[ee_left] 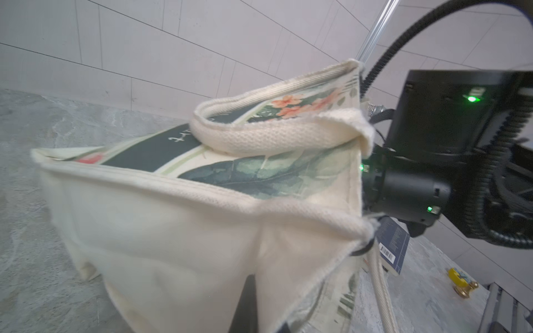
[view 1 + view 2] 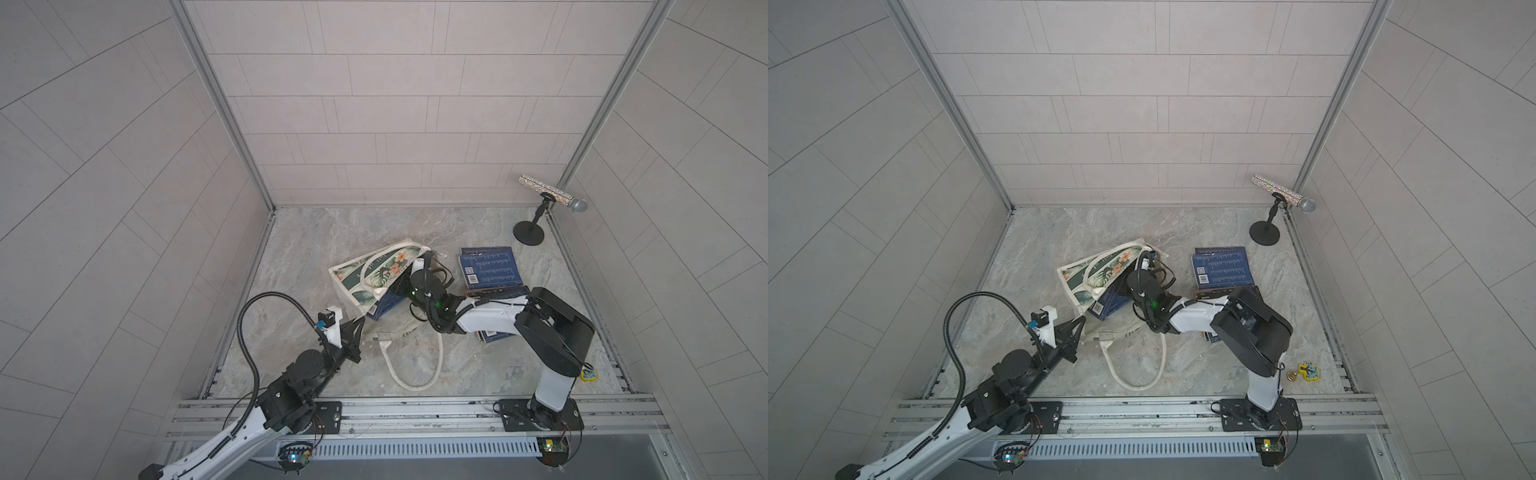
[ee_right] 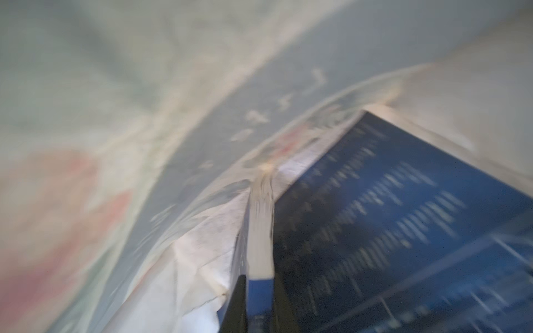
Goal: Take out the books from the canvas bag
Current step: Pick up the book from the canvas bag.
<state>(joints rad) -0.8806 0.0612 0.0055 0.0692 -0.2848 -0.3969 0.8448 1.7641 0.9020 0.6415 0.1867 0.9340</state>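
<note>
The canvas bag [image 2: 365,272] [image 2: 1096,270] lies on its side mid-floor, mouth toward the right arm. My left gripper [image 2: 362,322] [image 1: 259,317] is shut on the cream fabric at the bag's near edge. My right gripper [image 3: 259,302] reaches into the mouth and is shut on the edge of a navy book [image 3: 261,230]; another navy cover [image 3: 375,230] lies beside it. A navy book [image 2: 384,309] [image 1: 393,245] pokes out of the mouth. A stack of navy books [image 2: 490,266] [image 2: 1223,266] lies on the floor right of the bag. More books [image 2: 494,334] are partly hidden under the right arm.
A glittery microphone [image 2: 552,195] on a black stand sits in the far right corner. A small yellow toy [image 2: 1310,371] lies near the right arm's base. A rope handle [image 2: 415,361] loops over the floor toward the front rail [image 2: 415,409]. Tiled walls close in three sides.
</note>
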